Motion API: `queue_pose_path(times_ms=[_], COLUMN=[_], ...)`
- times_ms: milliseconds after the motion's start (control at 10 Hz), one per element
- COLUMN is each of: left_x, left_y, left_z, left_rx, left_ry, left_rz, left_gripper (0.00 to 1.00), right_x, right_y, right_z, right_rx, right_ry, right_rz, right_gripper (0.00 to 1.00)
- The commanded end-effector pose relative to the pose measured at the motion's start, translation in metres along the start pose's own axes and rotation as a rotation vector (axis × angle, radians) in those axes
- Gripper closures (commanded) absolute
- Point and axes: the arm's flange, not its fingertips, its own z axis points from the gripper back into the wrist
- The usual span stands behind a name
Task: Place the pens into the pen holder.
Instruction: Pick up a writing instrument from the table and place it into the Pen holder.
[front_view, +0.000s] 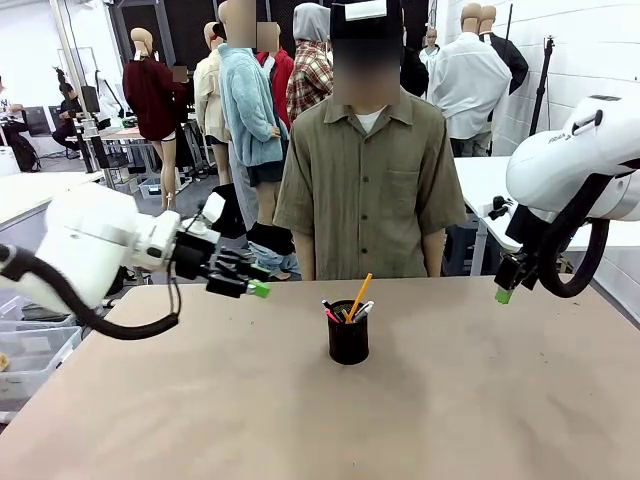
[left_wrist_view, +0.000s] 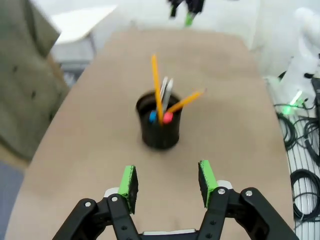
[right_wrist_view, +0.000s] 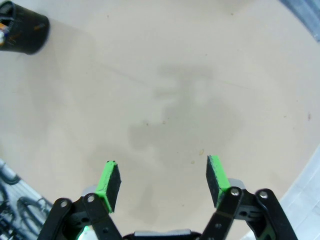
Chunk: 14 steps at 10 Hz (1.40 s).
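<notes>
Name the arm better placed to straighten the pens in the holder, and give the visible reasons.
Left, probably. The left gripper looks straight at the pen holder with open, empty jaws, nearer than the right gripper, which hangs open off toward the table's right edge.

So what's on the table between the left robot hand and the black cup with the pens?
Nothing. In the left wrist view, only bare tan table lies between the open left gripper and the pen holder.

Readable text: none.
Right arm (front_view: 575, 160) casing: a small dark mark at 3 o'clock of the front view, too blurred to read.
Pen holder (front_view: 348, 338): no legible label.
</notes>
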Motion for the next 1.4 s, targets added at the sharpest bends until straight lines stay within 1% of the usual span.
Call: queue_pose_path(times_ms=[0,100,200,300,400,500,600,700,900,1000,1100,1300], left_x=[-0.017,-0.032,-0.045,-0.052,-0.06,-0.066,-0.07,-0.073,-0.075,-0.074,-0.083,-0.083], left_y=[-0.008,-0.007,-0.009,-0.015,-0.017,-0.018,-0.019,-0.02,-0.027,-0.034,-0.016,-0.016], left_z=[0.026,0.04,0.053,0.064,0.071,0.073,0.074,0.074,0.08,0.076,0.076,0.076], left_rx=[0.062,0.084,0.118,0.155,0.196,0.25,0.33,0.355,0.423,0.419,0.39,0.39], left_ry=[0.151,0.24,0.293,0.31,0.384,0.442,0.502,0.547,0.546,0.542,0.539,0.539], left_rz=[0.153,0.238,0.314,0.36,0.426,0.475,0.539,0.561,0.586,0.576,0.568,0.568], left_gripper=[0.35,0.35,0.22,0.03,0.0,0.0,0.0,0.0,0.0,0.0,0.0,0.0], right_x=[-0.002,-0.002,-0.002,-0.002,-0.002,-0.002,-0.002,-0.002,-0.002,-0.002,-0.002,-0.002], right_y=[-0.001,-0.001,-0.001,-0.001,-0.001,-0.001,-0.001,-0.001,-0.001,-0.001,-0.001,-0.001], right_z=[-0.002,-0.002,-0.002,-0.002,-0.002,-0.002,-0.002,-0.002,-0.002,-0.002,-0.002,-0.002], right_rx=[-0.025,-0.025,-0.025,-0.025,-0.025,-0.025,-0.025,-0.025,-0.025,-0.025,-0.025,-0.025], right_ry=[0.0,0.0,0.0,0.0,0.0,0.0,0.0,0.0,0.0,0.0,0.0,0.0], right_rz=[0.014,0.014,0.014,0.014,0.014,0.014,0.014,0.014,0.014,0.014,0.014,0.014], right_gripper=[0.14,0.14,0.14,0.14,0.14,0.14,0.14,0.14,0.14,0.14,0.14,0.14])
